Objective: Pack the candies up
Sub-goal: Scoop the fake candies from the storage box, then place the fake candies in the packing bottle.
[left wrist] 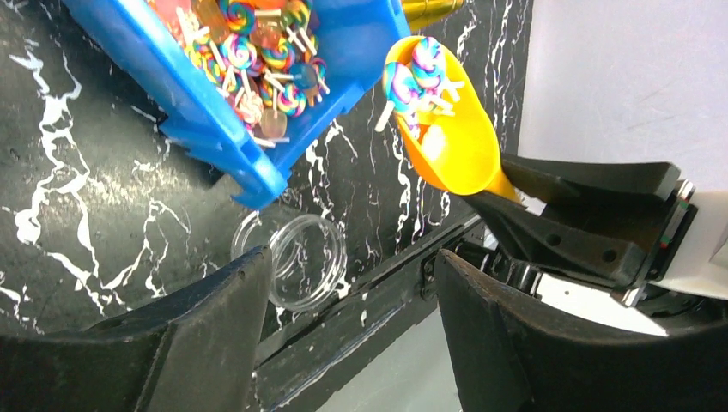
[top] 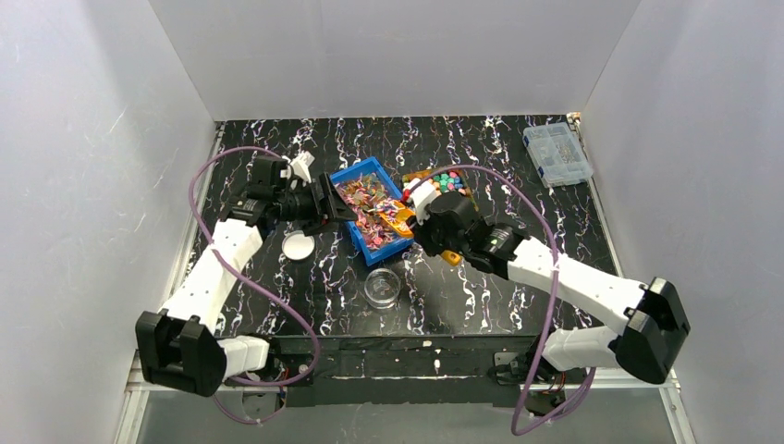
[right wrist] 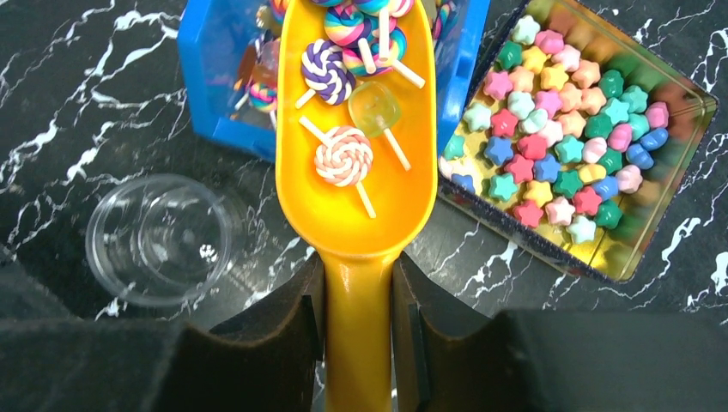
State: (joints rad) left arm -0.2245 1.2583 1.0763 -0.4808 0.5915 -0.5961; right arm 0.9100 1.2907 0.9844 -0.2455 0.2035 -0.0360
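The candies (right wrist: 558, 129) are small star-shaped sweets in mixed bright colours, filling a gold tin (right wrist: 697, 116) at the right; the tin also shows in the top view (top: 446, 180). My right gripper (right wrist: 359, 318) is shut on the handle of an orange scoop (right wrist: 356, 215). The scoop holds several swirl lollipops (right wrist: 342, 159), not candies, and its mouth hangs over the right side of a blue bin (right wrist: 210, 77) full of lollipops. My left gripper (left wrist: 352, 326) is open and empty, beside the bin's left side (top: 325, 199).
A clear round cup (top: 382, 288) stands empty near the front, left of the scoop (right wrist: 159, 239). A white lid (top: 298, 245) lies left of it. A clear compartment box (top: 557, 154) sits at the back right. White walls close in three sides.
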